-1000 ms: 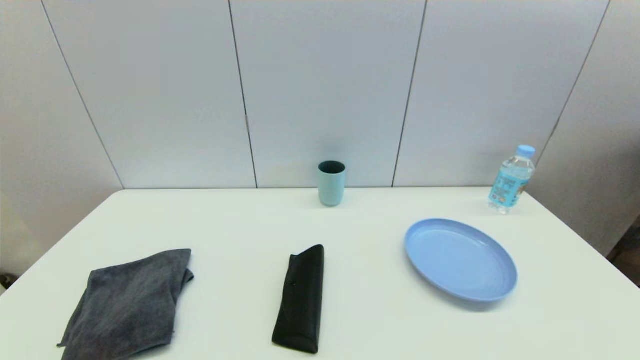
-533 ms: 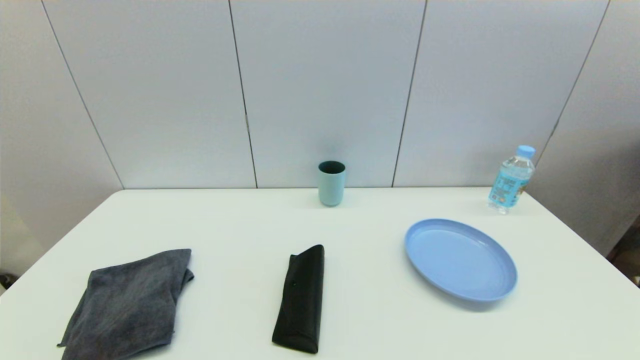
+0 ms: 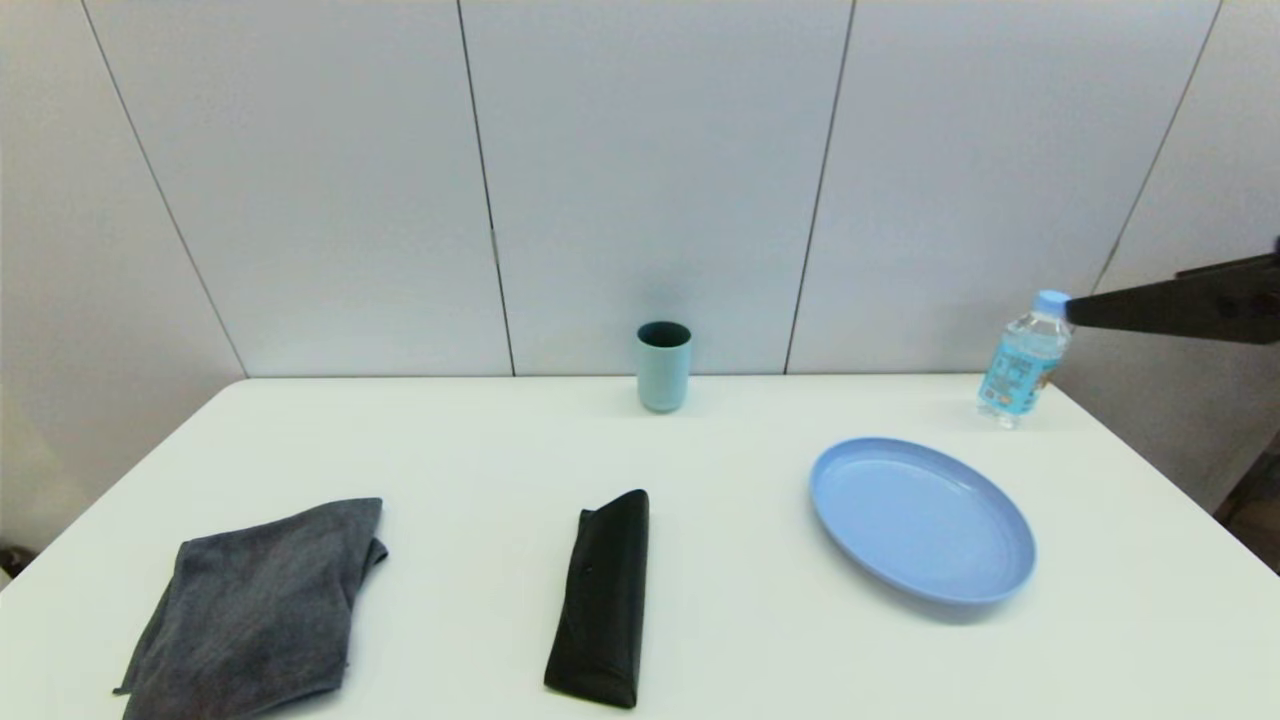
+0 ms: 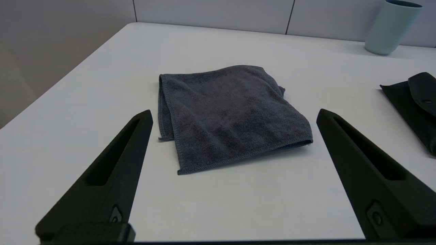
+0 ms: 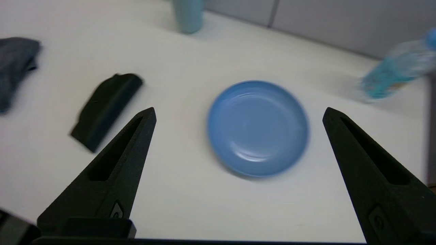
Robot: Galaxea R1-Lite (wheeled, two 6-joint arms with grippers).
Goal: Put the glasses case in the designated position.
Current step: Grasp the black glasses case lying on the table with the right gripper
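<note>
The glasses case [image 3: 600,600], slim and matte black, lies lengthwise at the front middle of the white table [image 3: 480,450]; nothing touches it. It also shows in the right wrist view [image 5: 105,109] and at the edge of the left wrist view [image 4: 415,102]. My right gripper [image 5: 239,110] is open and empty, held high above the blue plate, with the case well off to one side. One of its fingers [image 3: 1170,308] reaches in at the right edge of the head view, level with the bottle cap. My left gripper [image 4: 234,111] hangs open over the table's front left, facing the grey cloth.
A folded dark grey cloth [image 3: 255,610] lies front left. A blue plate [image 3: 920,520] sits to the right of the case. A teal cup [image 3: 663,365] stands at the back centre by the wall, and a water bottle [image 3: 1022,360] at the back right corner.
A black finger of my right gripper has come into the head view from the right edge, up near the bottle. The case, cloth, plate, cup and bottle have not moved.
</note>
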